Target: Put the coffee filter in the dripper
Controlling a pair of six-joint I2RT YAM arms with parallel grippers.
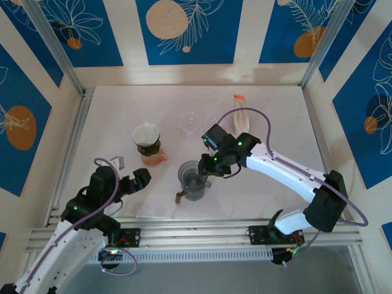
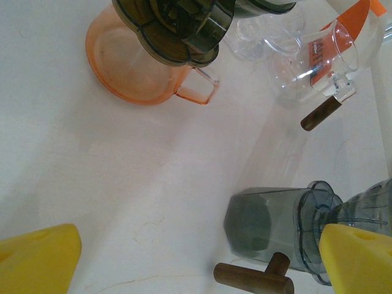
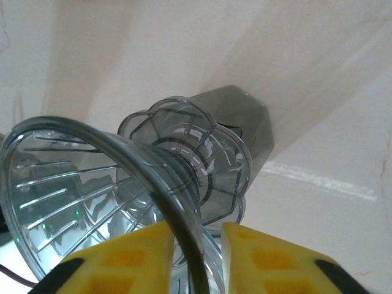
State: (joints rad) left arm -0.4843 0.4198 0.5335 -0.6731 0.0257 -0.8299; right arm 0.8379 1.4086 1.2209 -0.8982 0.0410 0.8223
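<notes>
As the top view has it, the coffee filter sits atop the orange cup, near the grey dripper. Left wrist: left fingers spread, empty. Right wrist: right fingers parted at the dripper rim. Filter looks like paper (light, floppy, crushable): take its edge gently.

The left arm and right arm wear white shells, black joints, green lights, purple cables; jaws are yellow.
</notes>
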